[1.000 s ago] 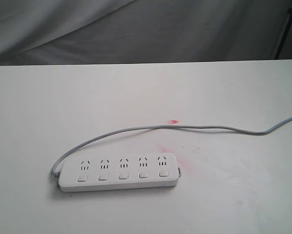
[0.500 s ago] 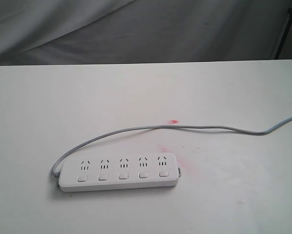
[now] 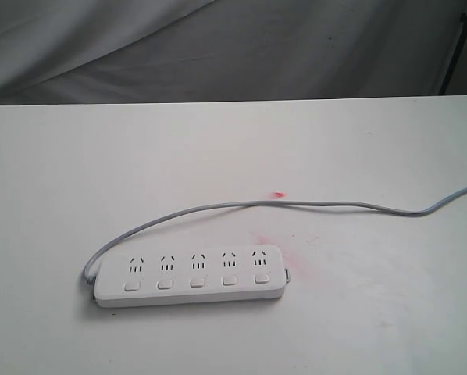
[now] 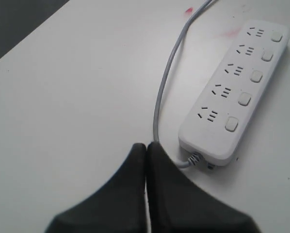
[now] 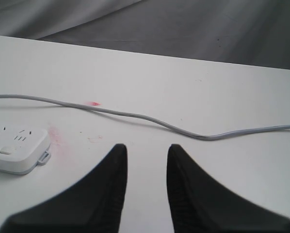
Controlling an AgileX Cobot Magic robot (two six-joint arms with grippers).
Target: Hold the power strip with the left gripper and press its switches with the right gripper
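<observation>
The white power strip (image 3: pixel 190 276) lies flat on the table (image 3: pixel 218 156), its five white switches (image 3: pixel 197 282) in a row along the near side. Its thin grey cord (image 3: pixel 327 205) loops from the left end and runs off to the right. Neither gripper shows in the exterior view. In the left wrist view my left gripper (image 4: pixel 146 145) is shut with nothing in it, its tips just short of the power strip's (image 4: pixel 234 92) cord end. In the right wrist view my right gripper (image 5: pixel 146 149) is open and empty above bare table, the power strip's end (image 5: pixel 16 148) off to one side.
Pink-red smears (image 3: pixel 274 238) and a small red spot (image 3: pixel 278 194) mark the table near the strip's right end. Dark grey cloth (image 3: pixel 233 47) hangs behind the far table edge. A dark stand leg (image 3: pixel 454 47) shows at the far right.
</observation>
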